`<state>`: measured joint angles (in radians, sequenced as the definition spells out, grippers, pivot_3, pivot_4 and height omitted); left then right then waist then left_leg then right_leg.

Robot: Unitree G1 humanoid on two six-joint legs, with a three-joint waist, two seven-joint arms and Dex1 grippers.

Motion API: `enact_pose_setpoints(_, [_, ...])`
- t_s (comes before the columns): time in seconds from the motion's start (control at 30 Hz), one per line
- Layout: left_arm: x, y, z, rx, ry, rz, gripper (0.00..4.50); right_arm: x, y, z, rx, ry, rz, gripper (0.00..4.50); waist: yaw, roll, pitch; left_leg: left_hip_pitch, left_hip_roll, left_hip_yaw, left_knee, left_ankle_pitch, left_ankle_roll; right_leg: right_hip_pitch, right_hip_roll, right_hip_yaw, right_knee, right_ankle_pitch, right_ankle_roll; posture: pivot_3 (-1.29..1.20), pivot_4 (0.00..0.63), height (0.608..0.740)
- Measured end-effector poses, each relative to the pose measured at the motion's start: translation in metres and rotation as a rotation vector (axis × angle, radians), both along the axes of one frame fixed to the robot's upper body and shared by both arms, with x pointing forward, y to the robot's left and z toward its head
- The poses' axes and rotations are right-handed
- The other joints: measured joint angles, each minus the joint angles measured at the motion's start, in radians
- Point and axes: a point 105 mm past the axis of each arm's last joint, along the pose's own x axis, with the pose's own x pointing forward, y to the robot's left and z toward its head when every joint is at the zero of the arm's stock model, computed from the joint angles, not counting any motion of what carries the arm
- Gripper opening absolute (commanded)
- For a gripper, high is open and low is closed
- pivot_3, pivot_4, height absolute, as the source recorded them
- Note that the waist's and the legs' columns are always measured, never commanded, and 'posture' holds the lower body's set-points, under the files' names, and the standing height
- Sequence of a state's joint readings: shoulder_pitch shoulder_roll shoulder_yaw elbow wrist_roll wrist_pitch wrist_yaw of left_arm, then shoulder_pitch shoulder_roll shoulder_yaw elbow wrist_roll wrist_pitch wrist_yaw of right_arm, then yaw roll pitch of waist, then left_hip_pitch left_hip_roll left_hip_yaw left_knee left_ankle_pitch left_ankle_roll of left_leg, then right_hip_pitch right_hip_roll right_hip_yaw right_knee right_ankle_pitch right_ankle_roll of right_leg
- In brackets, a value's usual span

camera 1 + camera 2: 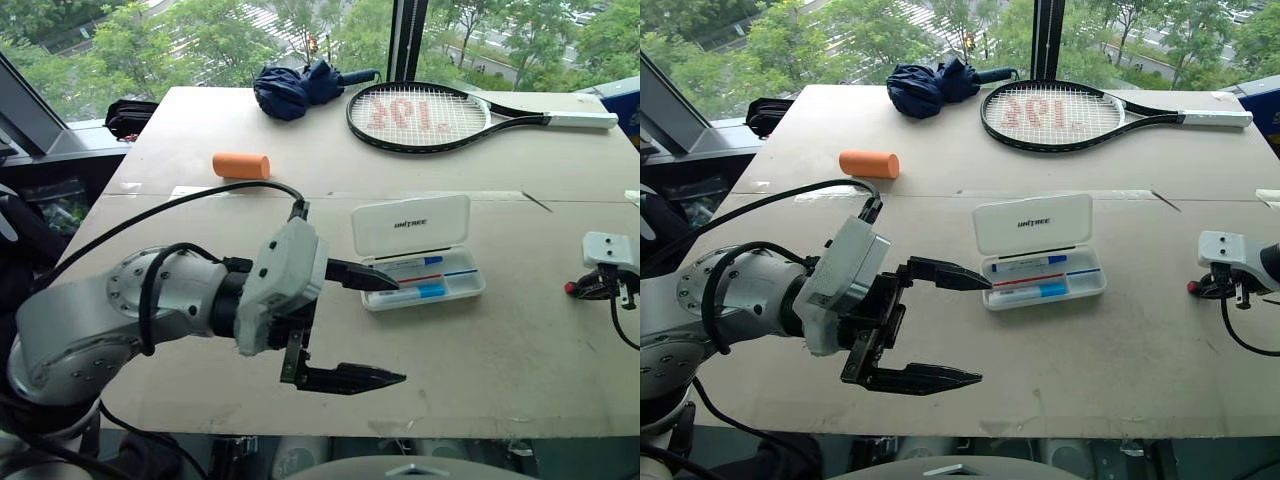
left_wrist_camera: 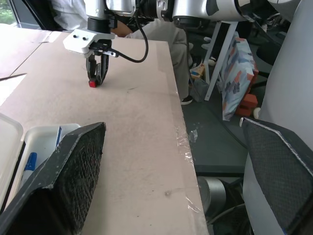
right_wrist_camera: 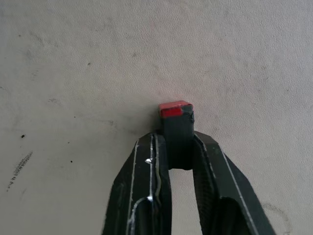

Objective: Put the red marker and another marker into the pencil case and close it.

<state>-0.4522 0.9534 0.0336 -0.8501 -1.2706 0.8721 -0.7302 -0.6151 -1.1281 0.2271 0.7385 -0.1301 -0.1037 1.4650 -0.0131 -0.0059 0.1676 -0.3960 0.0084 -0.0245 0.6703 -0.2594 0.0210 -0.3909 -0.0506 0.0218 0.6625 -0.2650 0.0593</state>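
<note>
Landmark: pencil case (image 1: 415, 255), lying lid-up and open on the table (image 1: 480, 360). It already holds markers, blue caps visible, with a thin red-and-blue stick between them; exact count not readable.

Right gripper (image 3: 177, 147): well to the right of the case, near the table's right edge, pointing steeply down. Fingers drawn together on the red marker (image 3: 175, 111); the red cap end pokes out just past the fingertips, the barrel is pinched between the pads. The marker seems to be at or just touching the table surface. Judgement: this is the pick-up step; the grip near the cap end leaves the barrel hanging behind, so the marker may swing on lifting.

Left gripper (image 1: 360, 325): in front of the case, on its left side, pointing sideways toward it, jaws spread wide, nothing in them. Upper finger tip overlaps the case's near-left corner in the head view; contact not confirmed. Probably staged there to steady the case or shut the lid later.

Lid still up, closing not yet done.

Beyond the case: orange cylinder (image 1: 241, 165), tennis racket (image 1: 440, 115), folded umbrella (image 1: 300, 88).
</note>
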Motion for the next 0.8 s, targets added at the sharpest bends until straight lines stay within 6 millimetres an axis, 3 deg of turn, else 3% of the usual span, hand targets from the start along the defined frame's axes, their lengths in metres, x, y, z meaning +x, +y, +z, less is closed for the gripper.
enact_pose_setpoints(0.1, [0.0,-0.001,0.0,-0.002,0.003,0.008,4.5,0.0,0.006,0.001,0.023,-0.006,0.01,0.01,0.0,0.0,0.0,0.0,0.0,0.0,0.0,0.0,0.0,0.0,0.0,0.0,0.001,0.0,0.0,0.0,0.15,0.732])
enact_pose_setpoints(0.3, [0.01,0.032,-0.027,0.046,0.02,0.234,4.5,-0.014,0.12,0.032,0.188,-0.069,0.24,0.01,-0.011,0.006,0.002,-0.001,0.003,-0.002,-0.002,-0.001,0.001,-0.006,0.002,-0.001,0.006,0.0,0.0,0.0,0.15,0.732])
enact_pose_setpoints(0.47, [0.014,0.062,-0.041,0.072,0.072,0.28,4.5,-0.006,0.191,0.032,0.212,-0.09,0.382,0.01,0.004,0.006,0.003,-0.002,0.0,-0.001,-0.001,-0.001,0.001,-0.005,0.0,-0.001,0.004,-0.001,-0.002,0.0,0.15,0.732])
enact_pose_setpoints(0.6, [0.029,0.081,-0.056,0.073,0.09,0.328,4.5,-0.004,0.207,0.031,0.161,-0.079,0.422,0.01,0.021,0.005,0.004,-0.004,0.0,-0.001,-0.001,-0.001,0.001,-0.005,-0.001,-0.002,0.0,0.0,-0.001,0.0,0.15,0.732])
enact_pose_setpoints(0.8, [0.03,0.092,-0.069,0.066,0.082,0.342,4.5,0.003,0.203,0.027,0.076,-0.076,0.426,0.01,0.023,0.004,0.004,-0.006,-0.001,-0.001,-0.002,-0.001,0.001,-0.007,-0.004,-0.003,-0.002,0.0,0.0,0.0,0.15,0.732])
